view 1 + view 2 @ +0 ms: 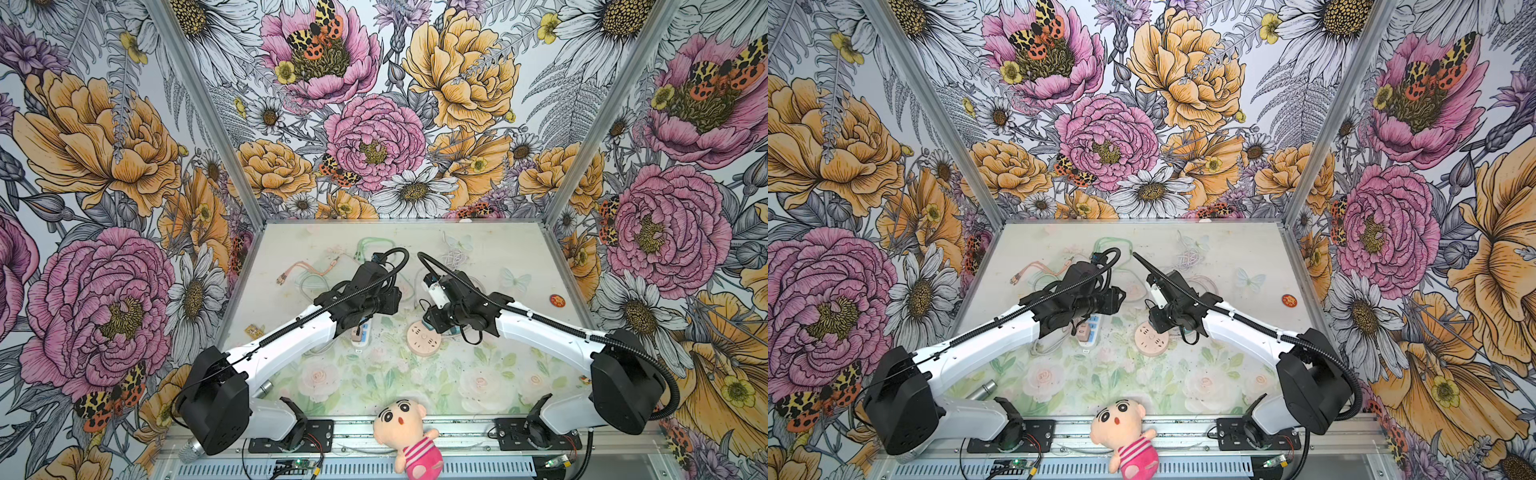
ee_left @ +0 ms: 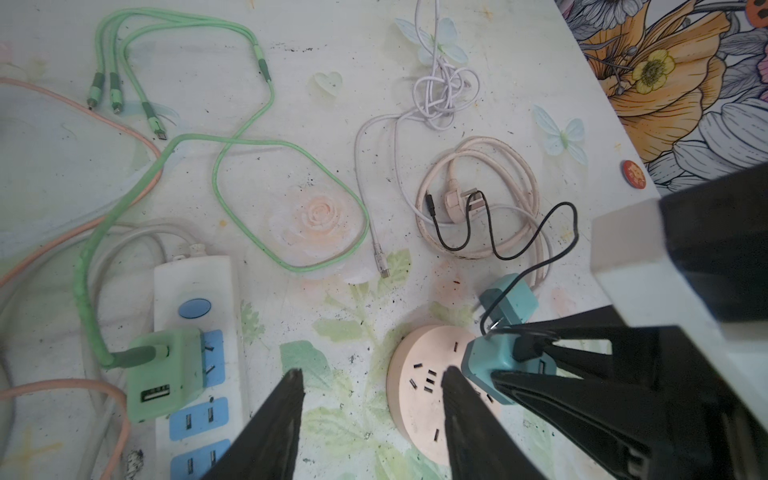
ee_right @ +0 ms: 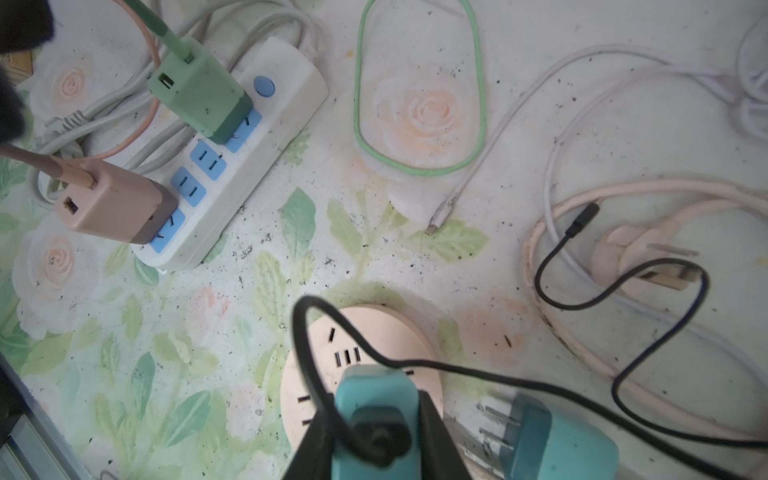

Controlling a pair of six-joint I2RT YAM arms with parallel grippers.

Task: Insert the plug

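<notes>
My right gripper (image 3: 376, 432) is shut on a teal plug (image 3: 374, 399) with a black cable (image 3: 582, 299) coming out of its back. The plug stands over the far-right part of a round pink socket (image 3: 386, 332) lying flat on the table. Its prongs are hidden, so I cannot tell if they are in the slots. In the left wrist view the same teal plug (image 2: 494, 365) sits at the edge of the round pink socket (image 2: 409, 415). My left gripper (image 2: 372, 374) is open and holds nothing; one finger hangs over the socket, the other over bare table.
A second teal plug (image 3: 557, 440) lies on its side beside the socket. To the left is a white power strip (image 2: 193, 282) with a green adapter (image 2: 166, 370) and a pink adapter (image 3: 112, 208) plugged in. Green (image 2: 249, 145), white (image 2: 444, 87) and pink coiled cables (image 2: 478, 166) lie behind. A plush doll (image 1: 409, 432) sits at the front edge.
</notes>
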